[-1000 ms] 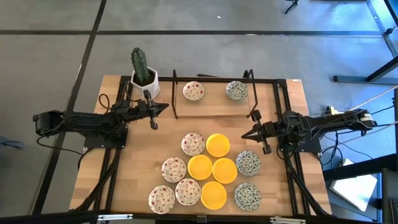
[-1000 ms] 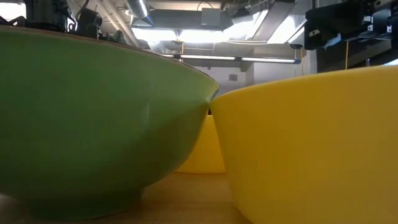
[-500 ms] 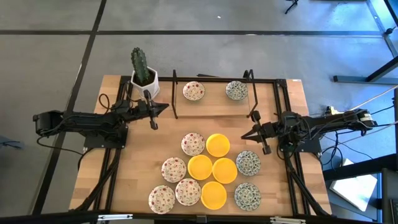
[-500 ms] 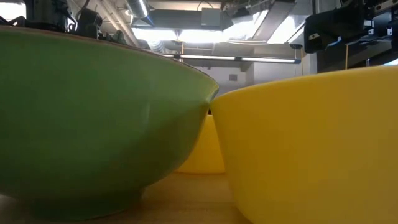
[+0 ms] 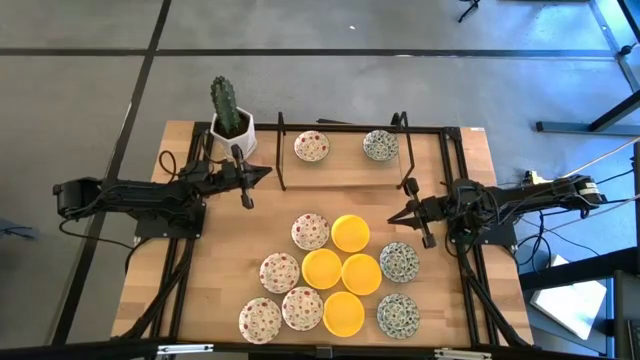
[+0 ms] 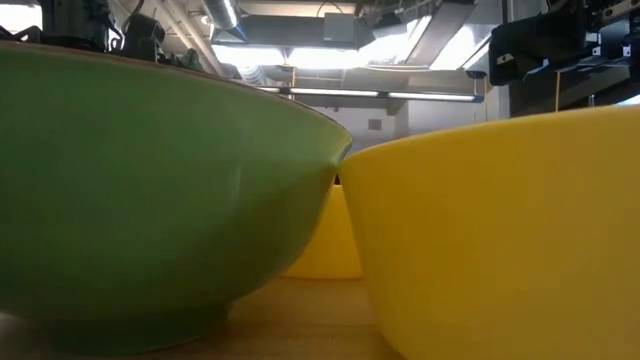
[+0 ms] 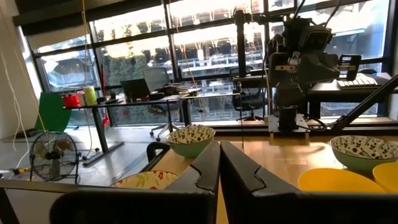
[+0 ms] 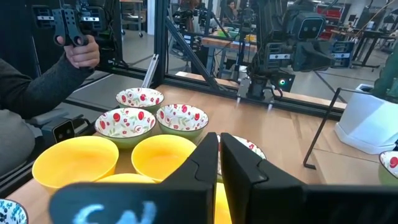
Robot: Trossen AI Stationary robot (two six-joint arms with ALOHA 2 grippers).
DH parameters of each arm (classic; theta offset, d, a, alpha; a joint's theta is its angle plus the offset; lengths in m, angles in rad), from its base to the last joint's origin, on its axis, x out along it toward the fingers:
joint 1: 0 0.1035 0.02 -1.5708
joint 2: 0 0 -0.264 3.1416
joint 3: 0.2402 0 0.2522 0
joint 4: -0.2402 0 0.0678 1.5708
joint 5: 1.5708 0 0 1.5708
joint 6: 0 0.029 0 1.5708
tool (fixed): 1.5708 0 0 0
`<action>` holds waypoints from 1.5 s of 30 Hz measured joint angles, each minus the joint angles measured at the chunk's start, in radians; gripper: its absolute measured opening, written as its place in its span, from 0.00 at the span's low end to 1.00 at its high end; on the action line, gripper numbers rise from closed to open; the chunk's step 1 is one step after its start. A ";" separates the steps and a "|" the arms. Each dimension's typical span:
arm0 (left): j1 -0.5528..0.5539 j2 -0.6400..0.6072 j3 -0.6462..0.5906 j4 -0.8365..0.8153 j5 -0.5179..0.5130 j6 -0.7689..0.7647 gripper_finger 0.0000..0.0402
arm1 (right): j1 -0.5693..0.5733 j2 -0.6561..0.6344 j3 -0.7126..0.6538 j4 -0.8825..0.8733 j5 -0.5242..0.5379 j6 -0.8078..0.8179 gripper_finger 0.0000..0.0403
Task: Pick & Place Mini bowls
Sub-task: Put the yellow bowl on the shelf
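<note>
Several mini bowls stand bottom down in a cluster on the near middle of the wooden table (image 5: 200, 290): yellow ones (image 5: 322, 268), red-speckled white ones (image 5: 279, 272) and grey-green patterned ones (image 5: 399, 262). At the far edge stand one more red-speckled bowl (image 5: 312, 146) and one grey-green bowl (image 5: 380, 145). My left gripper (image 5: 268, 172) hovers shut at the table's left, pointing toward the right. My right gripper (image 5: 391, 217) hovers shut at the table's right, pointing left toward the cluster. Both are clear of every bowl. The wrist views show each gripper shut with nothing in it: the left gripper (image 7: 219, 168) and the right gripper (image 8: 219, 162).
A cactus in a white pot (image 5: 232, 125) stands at the far left corner. Two black wire stands (image 5: 283, 150) (image 5: 405, 150) flank the two far bowls. A person's hand (image 8: 79, 51) holding a controller shows beyond the table's near edge. In the low view, two bowl walls (image 6: 150, 190) (image 6: 500, 230) block the sight.
</note>
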 joint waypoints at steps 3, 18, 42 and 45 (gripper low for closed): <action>0.000 0.000 0.000 0.001 0.000 0.000 0.01 | 0.000 0.000 0.000 0.000 0.000 -0.001 0.05; 0.000 0.000 0.000 -0.021 0.055 -0.081 0.01 | 0.000 0.000 0.000 -0.010 0.000 0.025 0.05; -0.153 0.000 0.069 -0.028 0.018 -0.033 0.02 | 0.000 0.018 0.000 -0.020 0.034 0.070 0.05; -0.153 0.000 0.069 -0.036 -0.040 -0.029 0.01 | 0.000 0.055 0.006 0.017 0.049 0.127 0.05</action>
